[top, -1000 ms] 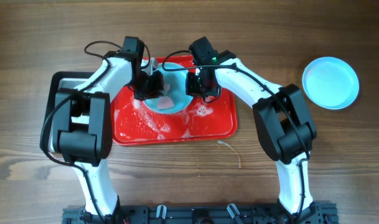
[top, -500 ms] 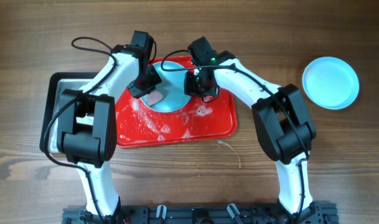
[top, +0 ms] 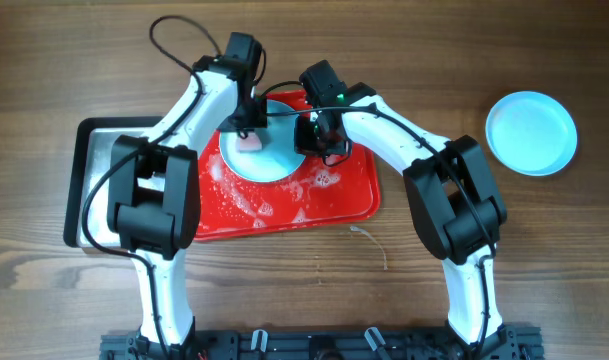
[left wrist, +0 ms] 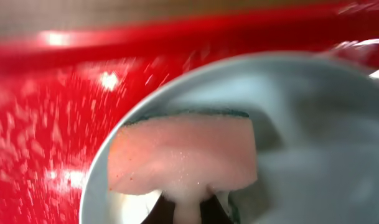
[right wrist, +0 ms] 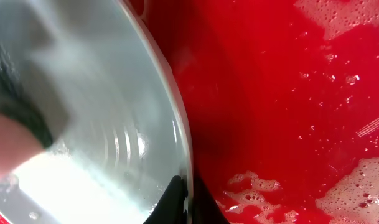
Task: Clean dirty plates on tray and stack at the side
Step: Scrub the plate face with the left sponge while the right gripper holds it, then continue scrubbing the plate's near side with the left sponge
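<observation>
A pale turquoise plate (top: 279,155) lies in the red tray (top: 344,195), among soap foam. My left gripper (top: 247,128) is shut on a pink sponge with a green backing (top: 250,143) and presses it on the plate's far left part. In the left wrist view the sponge (left wrist: 183,155) lies on the plate (left wrist: 307,162), with the jaws (left wrist: 188,213) pinching its near edge. My right gripper (top: 312,137) is shut on the plate's right rim; the right wrist view shows its fingertips (right wrist: 186,198) on the rim of the plate (right wrist: 108,118). A second plate (top: 530,132) sits on the table at the far right.
A black-rimmed silver metal tray (top: 84,185) lies left of the red tray, partly under my left arm. Foam patches lie on the red tray's floor (right wrist: 289,93). A thin string-like scrap (top: 369,238) lies on the wood in front of the tray.
My left gripper has moved the sponge from the plate's middle to its far left part, and the left arm swung right. The right gripper and the plate have stayed still.
</observation>
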Motion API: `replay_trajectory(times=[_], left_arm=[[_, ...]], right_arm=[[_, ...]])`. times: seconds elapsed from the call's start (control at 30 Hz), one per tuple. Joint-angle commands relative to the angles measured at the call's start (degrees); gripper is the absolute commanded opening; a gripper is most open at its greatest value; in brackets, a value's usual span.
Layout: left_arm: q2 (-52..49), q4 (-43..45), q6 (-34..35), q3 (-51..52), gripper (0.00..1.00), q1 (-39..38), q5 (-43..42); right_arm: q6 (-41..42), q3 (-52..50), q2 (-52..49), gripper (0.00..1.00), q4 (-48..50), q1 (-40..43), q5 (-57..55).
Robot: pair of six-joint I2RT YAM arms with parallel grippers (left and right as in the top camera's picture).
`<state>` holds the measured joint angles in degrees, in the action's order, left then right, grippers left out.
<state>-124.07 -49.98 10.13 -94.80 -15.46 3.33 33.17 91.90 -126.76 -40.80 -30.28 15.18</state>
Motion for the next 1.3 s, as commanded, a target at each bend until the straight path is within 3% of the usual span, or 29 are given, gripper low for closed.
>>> replay_trajectory(times=[0.0,0.07,0.3,0.57,0.83,1.03,1.27], left_arm=[[-0.6,2.5,-11.5,-1.6,0.04,-0.5,1.0],[-0.7,3.3,-14.5,-1.6,0.04,-0.5,-1.4],[-2.0,-2.1,-14.4,0.6,0.04,-0.5,-6.6],[-2.1,-12.8,-10.7,4.7,0.04,-0.5,-8.1],[-2.1,-24.9,-5.1,-8.6,0.04,0.0,-8.8],[-2.5,-18.9,4.3,-12.0,0.04,2.8,-2.2],[-2.6,-12.5,7.8,1.3,0.04,1.6,-2.2]], right_arm=[[-1.7,-2.4,-3.1,0.04,-1.8,-0.5,-1.5],[-1.7,-2.4,-3.1,0.04,-1.8,-0.5,-1.5],[-1.7,-2.4,-3.1,0.05,-1.7,-0.5,-1.5],[-2.6,-2.4,-3.1,0.04,-1.8,-0.5,-0.9],[-2.8,-2.4,-3.1,0.05,-1.8,-0.5,-0.5],[-3.0,-2.4,-3.1,0.04,-1.6,-0.5,-0.5],[-3.0,-2.4,-3.1,0.04,-1.7,-0.5,-0.5]])
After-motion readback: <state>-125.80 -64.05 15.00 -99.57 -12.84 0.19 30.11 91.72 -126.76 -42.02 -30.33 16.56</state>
